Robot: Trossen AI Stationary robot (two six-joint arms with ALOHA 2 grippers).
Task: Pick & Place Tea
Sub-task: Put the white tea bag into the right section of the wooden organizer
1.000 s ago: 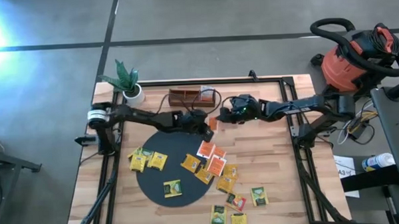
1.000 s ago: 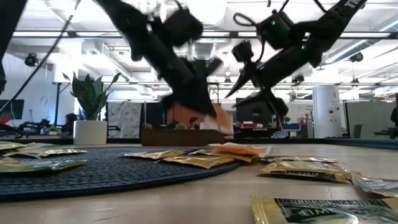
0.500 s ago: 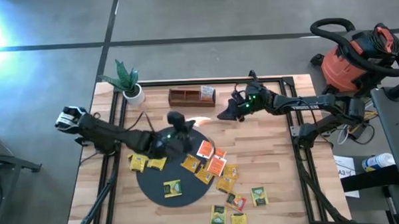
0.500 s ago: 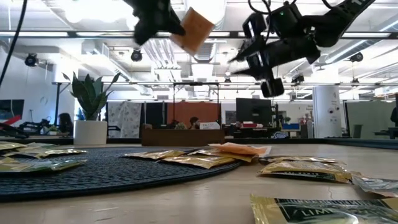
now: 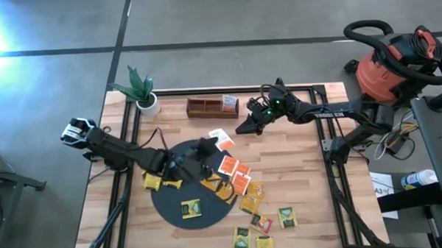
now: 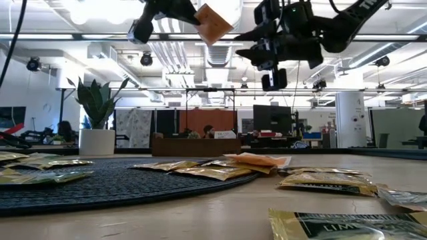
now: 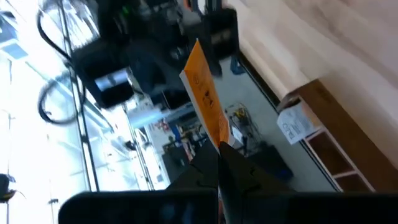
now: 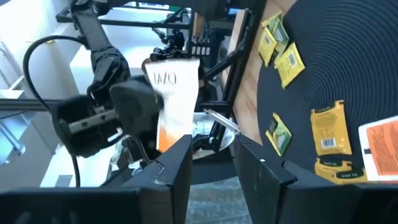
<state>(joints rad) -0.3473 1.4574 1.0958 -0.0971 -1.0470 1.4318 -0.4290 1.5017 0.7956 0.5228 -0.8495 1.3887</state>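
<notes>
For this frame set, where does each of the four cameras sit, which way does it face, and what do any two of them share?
High view: overhead, straight down; both arms, the black round mat, the wooden tray.
Low view: table height, level into the room; both arms overhead.
Left wrist view: looks past the left gripper, shut on an orange tea packet, toward the tray.
Right wrist view: looks past the open right gripper at the mat and the left arm.
Shared: the held orange packet shows in all four.

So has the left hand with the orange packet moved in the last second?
Yes. The left hand, gripping the orange packet, has mainly moved up, with only a small shift sideways.
</notes>
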